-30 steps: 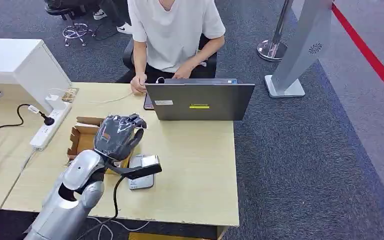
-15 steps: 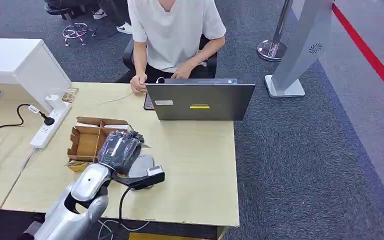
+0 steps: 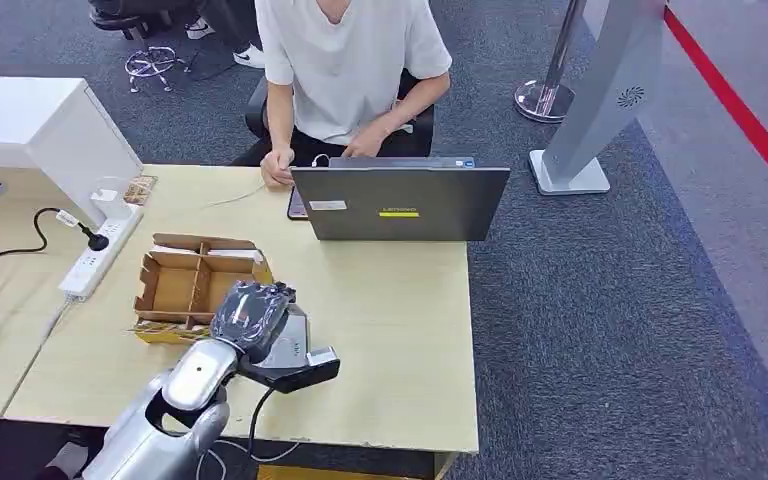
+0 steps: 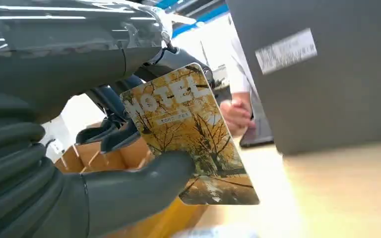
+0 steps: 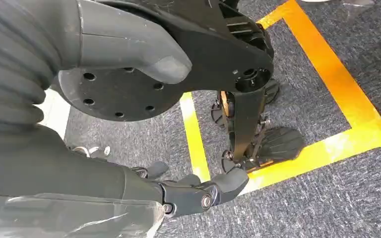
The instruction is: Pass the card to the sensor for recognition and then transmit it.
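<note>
Since leaving the cardboard box [image 3: 188, 285], the left robot hand [image 3: 251, 313], gripping the card [image 4: 188, 134], now covers the sensor [image 3: 290, 340]; recognition appears underway.

Even, bright indoor light falls on the surface [image 3: 400, 300] in the head view, with soft, short shadows. The left wrist view is close and soft: the laptop [image 4: 322, 74] and the background behind it blur, while the card [image 4: 188, 134] stays fairly sharp. Glare streaks the hand's [image 4: 69, 64] plastic cover.
</note>
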Controlling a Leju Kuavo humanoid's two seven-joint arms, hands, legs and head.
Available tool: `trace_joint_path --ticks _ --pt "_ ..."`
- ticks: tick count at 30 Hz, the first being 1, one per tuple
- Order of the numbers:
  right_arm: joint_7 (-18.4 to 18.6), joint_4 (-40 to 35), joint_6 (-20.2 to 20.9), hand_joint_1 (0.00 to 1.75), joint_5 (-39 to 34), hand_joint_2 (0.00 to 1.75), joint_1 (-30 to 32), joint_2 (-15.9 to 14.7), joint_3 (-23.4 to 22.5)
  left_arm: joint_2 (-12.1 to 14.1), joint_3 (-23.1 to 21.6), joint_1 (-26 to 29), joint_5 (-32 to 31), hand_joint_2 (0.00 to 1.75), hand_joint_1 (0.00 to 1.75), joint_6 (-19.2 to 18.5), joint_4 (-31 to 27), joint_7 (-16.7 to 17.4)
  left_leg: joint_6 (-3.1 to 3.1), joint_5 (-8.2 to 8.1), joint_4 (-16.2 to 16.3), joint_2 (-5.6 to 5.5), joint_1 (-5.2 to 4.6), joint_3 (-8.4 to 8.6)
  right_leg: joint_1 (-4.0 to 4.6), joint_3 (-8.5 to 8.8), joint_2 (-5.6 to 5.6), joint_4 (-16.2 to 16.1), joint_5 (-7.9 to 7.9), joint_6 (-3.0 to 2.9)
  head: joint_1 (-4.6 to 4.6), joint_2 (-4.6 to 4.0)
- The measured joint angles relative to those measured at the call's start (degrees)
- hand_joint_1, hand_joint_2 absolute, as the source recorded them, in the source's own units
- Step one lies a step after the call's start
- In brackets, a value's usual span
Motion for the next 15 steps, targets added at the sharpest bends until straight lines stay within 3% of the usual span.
trace_joint_path --ticks 6,12,15 --pt "0.6 0.0 0.2 0.00 0.4 1.75 0.0 0.0 -0.4 1.6 -2.3 0.0 0.0 1.75 1.75 -6.2 2.6 -1.3 0.00 0.00 0.0 0.01 0.00 0.00 0.00 0.00 0.01 0.0 0.00 0.00 0.00 0.00" --pt "1.4 0.0 0.2 0.00 1.0 1.75 -0.1 0.0 -0.8 3.5 -4.5 -2.0 0.8 1.75 1.75 -8.9 4.6 -2.5 0.01 -0.01 0.0 -0.08 0.00 0.10 0.00 0.18 -0.10 0.0 -0.02 0.01 0.00 0.00" --pt "1.3 0.0 0.2 0.00 1.1 1.75 -0.1 0.0 -0.9 3.9 -5.2 -2.7 1.8 1.75 1.75 -7.5 5.0 -2.6 0.01 0.00 0.0 -0.08 0.00 0.21 0.00 0.25 -0.11 0.0 -0.01 0.01 0.00 0.00"
